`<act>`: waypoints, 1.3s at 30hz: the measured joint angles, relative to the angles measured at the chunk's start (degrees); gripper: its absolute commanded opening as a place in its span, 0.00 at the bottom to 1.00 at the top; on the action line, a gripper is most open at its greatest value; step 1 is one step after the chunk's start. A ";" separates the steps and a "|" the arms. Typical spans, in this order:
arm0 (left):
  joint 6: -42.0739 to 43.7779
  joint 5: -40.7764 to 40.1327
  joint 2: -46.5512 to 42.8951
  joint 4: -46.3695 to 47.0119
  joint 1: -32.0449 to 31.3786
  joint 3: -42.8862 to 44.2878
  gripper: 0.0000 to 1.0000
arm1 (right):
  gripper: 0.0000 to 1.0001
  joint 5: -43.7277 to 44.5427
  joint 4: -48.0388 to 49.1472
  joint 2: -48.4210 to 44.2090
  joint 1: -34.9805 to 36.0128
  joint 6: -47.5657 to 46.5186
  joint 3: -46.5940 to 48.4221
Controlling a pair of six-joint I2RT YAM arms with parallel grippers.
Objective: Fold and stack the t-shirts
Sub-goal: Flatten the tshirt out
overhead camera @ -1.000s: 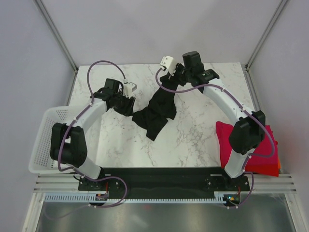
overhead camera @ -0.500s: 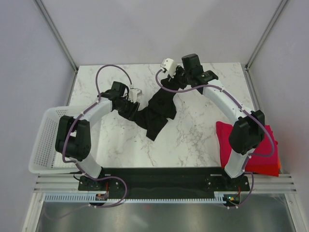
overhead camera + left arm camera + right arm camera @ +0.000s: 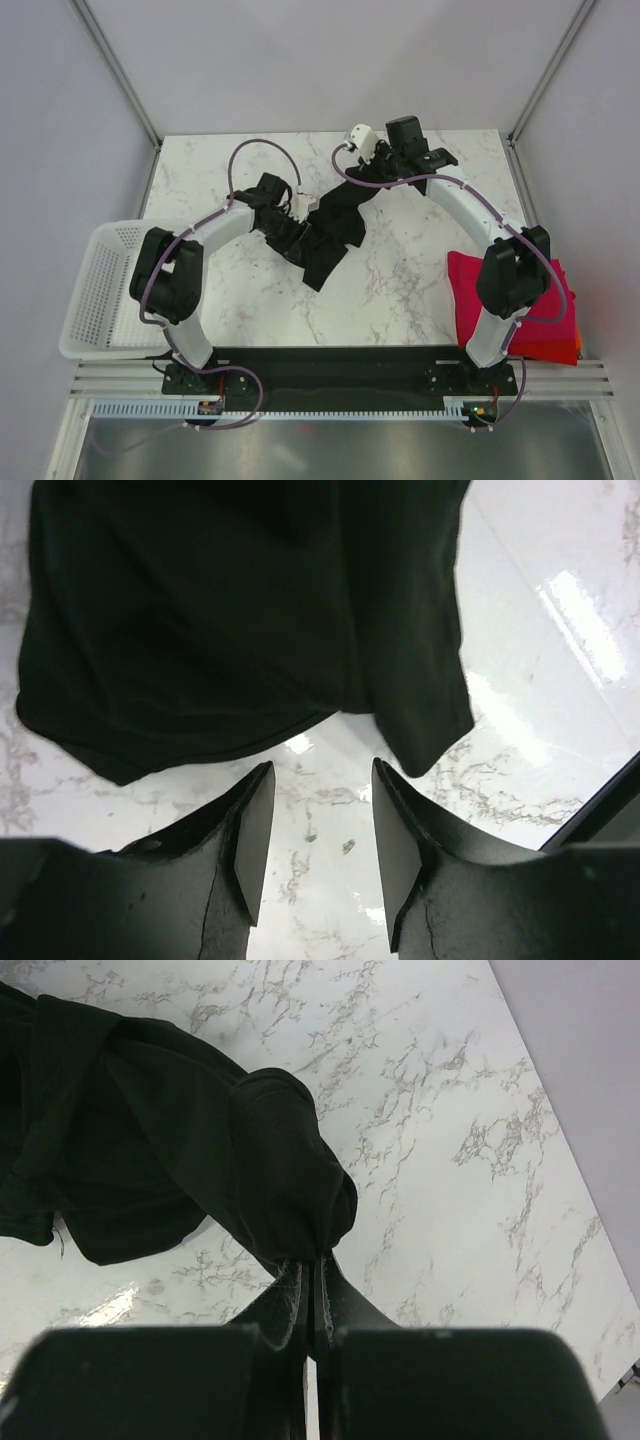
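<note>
The black t-shirt point(image 3: 330, 228) lies crumpled in the middle of the marble table point(image 3: 400, 260), stretched up toward the back. My right gripper point(image 3: 372, 172) is shut on its far end; in the right wrist view a bunch of black cloth point(image 3: 290, 1200) is pinched between the fingers and lifted. My left gripper point(image 3: 298, 225) is open at the shirt's left edge; in the left wrist view its fingertips point(image 3: 255, 820) hover over bare marble just short of the shirt's hem point(image 3: 230, 660). Folded magenta-red point(image 3: 465, 290) and orange-red point(image 3: 565, 340) shirts lie stacked at the right edge.
A white mesh basket point(image 3: 95, 290) stands at the table's left edge. Metal frame posts rise at the back corners. Purple cables loop above both arms.
My left gripper has moved right across the table to the shirt's left edge. My right gripper has shifted slightly right and down with the cloth, stretching it.
</note>
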 measured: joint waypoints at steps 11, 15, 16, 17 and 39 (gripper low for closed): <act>0.02 -0.20 6.64 -1.18 -3.23 6.82 0.32 | 0.00 -0.17 0.39 0.00 -0.74 0.72 -1.81; 0.35 -0.17 8.59 -2.01 -3.21 9.20 0.02 | 0.00 -0.24 0.48 -0.11 -0.85 0.90 -2.27; 0.44 -0.15 8.59 -2.19 -3.21 9.44 0.02 | 0.00 -0.22 0.46 -0.13 -0.87 0.94 -2.38; 0.48 -0.15 8.41 -2.45 -3.21 9.68 0.02 | 0.00 -0.22 0.50 -0.13 -0.90 0.96 -2.45; 14.03 -12.57 -39.21 -10.05 1.60 8.37 0.02 | 0.00 -3.48 1.31 -22.01 -1.86 10.64 -3.19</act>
